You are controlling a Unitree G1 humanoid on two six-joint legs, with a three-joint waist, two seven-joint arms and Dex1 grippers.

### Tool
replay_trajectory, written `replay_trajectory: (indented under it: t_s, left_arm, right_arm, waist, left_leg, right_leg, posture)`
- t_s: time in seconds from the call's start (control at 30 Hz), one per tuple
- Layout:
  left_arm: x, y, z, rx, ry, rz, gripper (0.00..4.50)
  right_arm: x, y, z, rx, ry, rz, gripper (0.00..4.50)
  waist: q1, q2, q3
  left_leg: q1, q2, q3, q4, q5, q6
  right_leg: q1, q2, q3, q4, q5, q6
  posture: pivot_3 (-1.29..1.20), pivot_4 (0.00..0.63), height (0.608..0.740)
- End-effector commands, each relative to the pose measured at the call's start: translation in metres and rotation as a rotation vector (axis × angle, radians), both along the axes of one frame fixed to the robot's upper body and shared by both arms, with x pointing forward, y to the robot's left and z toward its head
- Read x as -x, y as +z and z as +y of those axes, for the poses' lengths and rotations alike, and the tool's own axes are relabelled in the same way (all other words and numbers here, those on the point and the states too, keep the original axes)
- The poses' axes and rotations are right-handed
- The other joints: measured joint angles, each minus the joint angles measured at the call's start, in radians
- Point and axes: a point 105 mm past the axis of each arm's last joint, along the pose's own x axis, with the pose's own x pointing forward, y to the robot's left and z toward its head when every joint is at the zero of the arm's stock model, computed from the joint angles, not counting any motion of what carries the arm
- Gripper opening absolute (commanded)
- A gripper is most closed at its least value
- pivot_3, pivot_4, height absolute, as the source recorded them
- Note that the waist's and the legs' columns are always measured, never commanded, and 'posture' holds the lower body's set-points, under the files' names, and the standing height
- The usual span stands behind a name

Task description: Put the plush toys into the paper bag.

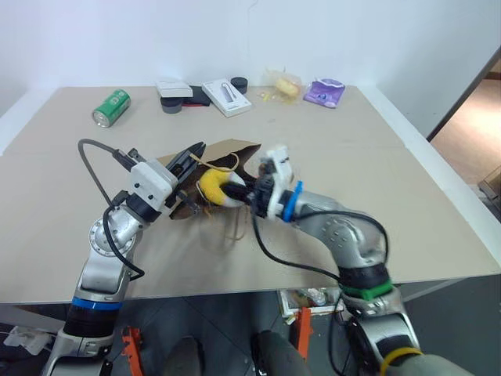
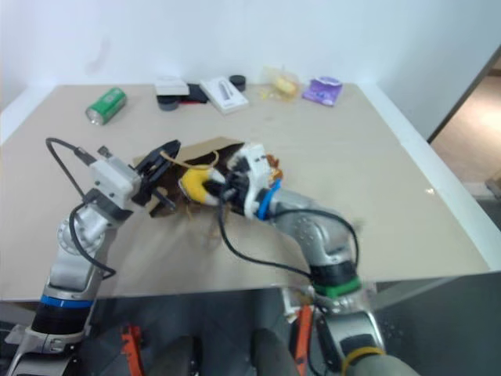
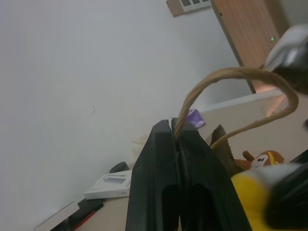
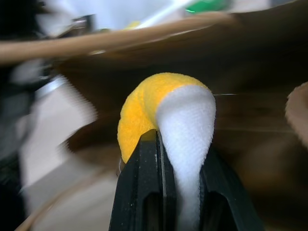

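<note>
We are pinching the paper bag (image 1: 223,157) handle (image 3: 231,82) w/ left gripper (image 3: 175,126), jaws closed; right gripper (image 4: 179,139) is clamping yellow-and-white toy (image 4: 168,110) at bag mouth; brown toy (image 3: 262,158) is lying beside bag.

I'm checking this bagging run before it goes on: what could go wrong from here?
The right gripper pinches just a fold of the yellow-and-white plush toy, so it might slip out short of the paper bag. The left gripper holds the bag up by one thin twisted handle, which could slip or tear, letting the mouth sag shut.
</note>
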Motion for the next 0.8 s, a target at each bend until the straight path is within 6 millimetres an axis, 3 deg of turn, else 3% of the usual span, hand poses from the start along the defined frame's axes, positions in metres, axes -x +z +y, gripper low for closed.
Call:
replay_trajectory:
  t_s: [0.03, 0.23, 0.3, 0.4, 0.53, 0.57, 0.7, 0.8]
  left_arm:
    - [0.005, 0.012, -0.002, 0.011, -0.010, -0.049, 0.00]
    - [0.005, 0.013, 0.001, 0.029, 0.014, -0.040, 0.00]
    - [0.005, 0.013, 0.002, 0.032, 0.017, -0.035, 0.00]
    - [0.004, 0.013, 0.006, 0.049, 0.028, -0.016, 0.00]
    - [0.000, 0.017, 0.013, 0.094, 0.044, 0.015, 0.00]
    - [0.000, 0.018, 0.015, 0.099, 0.046, 0.018, 0.00]
    - [-0.004, 0.021, 0.018, 0.114, 0.054, 0.028, 0.00]
    - [-0.007, 0.025, 0.019, 0.119, 0.058, 0.026, 0.00]
  right_arm:
    - [-0.021, 0.009, 0.002, 0.003, -0.146, 0.001, 0.12]
    - [-0.031, 0.015, -0.001, -0.042, -0.239, 0.021, 0.12]
    - [-0.024, 0.023, -0.002, -0.056, -0.193, -0.019, 1.16]
    - [-0.004, 0.033, -0.003, -0.063, -0.066, -0.064, 2.36]
    - [0.028, 0.046, -0.017, -0.056, 0.100, -0.129, 4.00]
    - [0.027, 0.047, -0.024, -0.043, 0.089, -0.137, 4.40]
    - [0.033, 0.055, -0.047, -0.038, 0.112, -0.183, 4.46]
    - [0.025, 0.062, -0.068, -0.028, 0.050, -0.232, 4.46]
  waist:
    - [0.000, 0.000, 0.000]
    - [0.002, 0.000, 0.000]
    - [0.001, 0.000, 0.000]
    - [0.002, 0.000, 0.000]
    - [0.001, 0.000, 0.000]
    - [0.001, 0.000, 0.000]
    - [0.001, 0.000, 0.000]
    - [0.001, 0.000, 0.000]
  left_leg:
    - [-0.001, 0.000, 0.000, 0.000, 0.000, 0.000]
    - [-0.003, 0.000, -0.001, -0.001, -0.001, -0.001]
    - [-0.003, 0.000, -0.001, -0.001, -0.002, -0.002]
    - [-0.003, 0.000, -0.001, -0.001, -0.002, -0.002]
    - [-0.003, 0.000, -0.003, -0.002, -0.002, -0.001]
    - [-0.003, 0.000, -0.003, -0.002, -0.002, -0.001]
    - [-0.003, 0.000, -0.004, -0.001, -0.002, -0.001]
    - [-0.002, 0.000, -0.004, -0.001, -0.002, -0.001]
  right_leg:
    - [0.000, 0.000, 0.000, 0.000, 0.000, 0.000]
    - [-0.001, -0.001, -0.001, -0.001, -0.001, 0.004]
    - [-0.001, -0.001, -0.001, -0.001, -0.001, 0.004]
    - [-0.001, -0.001, -0.001, -0.001, -0.002, 0.004]
    - [-0.001, 0.000, -0.002, -0.001, -0.002, 0.004]
    - [-0.001, 0.000, -0.003, -0.001, -0.002, 0.004]
    - [0.000, 0.000, -0.003, -0.001, -0.004, 0.000]
    - [0.000, 0.000, -0.004, -0.001, -0.004, -0.001]
  posture:
    - [0.00, 0.150, 0.740]
    - [0.00, 0.150, 0.740]
    - [0.00, 0.150, 0.740]
    - [0.00, 0.150, 0.740]
    - [0.00, 0.150, 0.740]
    - [0.00, 0.150, 0.740]
    - [0.00, 0.150, 0.740]
    - [0.00, 0.150, 0.740]
